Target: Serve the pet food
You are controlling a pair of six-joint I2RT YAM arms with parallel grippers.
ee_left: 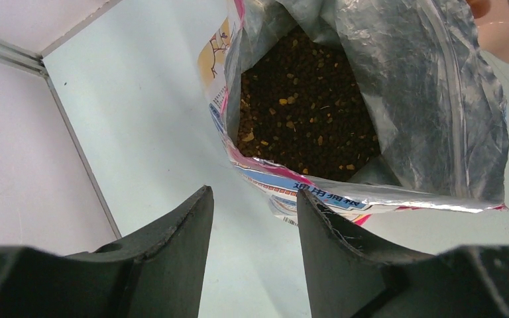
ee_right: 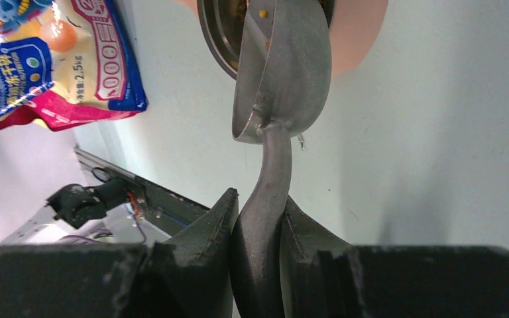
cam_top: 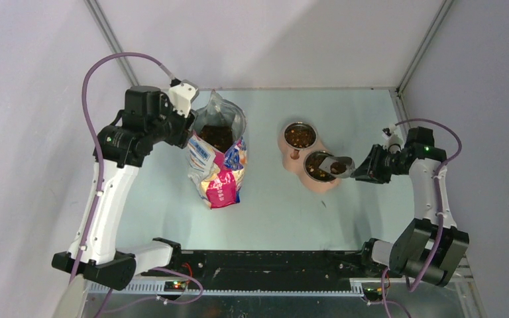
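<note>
While my right gripper (ee_right: pixel 260 207) is clamped on the twisted handle of the grey metal scoop (ee_right: pixel 282 73), both fingers pressed against it, the scoop's cup reaches out over the rim of the nearer steel bowl (cam_top: pixel 317 167). From the right wrist view I see a few pellets at the cup's far end, right at the bowl's edge. How much the cup holds I cannot tell.

That bowl and the farther steel bowl (cam_top: pixel 299 135) sit side by side in a pink stand (cam_top: pixel 290 158) on the right half of the bench (cam_top: pixel 285 212), and both show brown pellets inside from above.

My left gripper (ee_left: pixel 253 199) stands open, with bare bench between the fingers and nothing held. It hangs just beside the mouth of the printed bag (ee_left: pixel 431 99), whose folded rim lies right at my one finger; whether they touch I cannot tell. The bag stands upright on the left half of the bench, well apart from the bowls. Most of the pet food (ee_left: pixel 305 112) lies inside it, a dark brown mass with some lighter bits.
</note>
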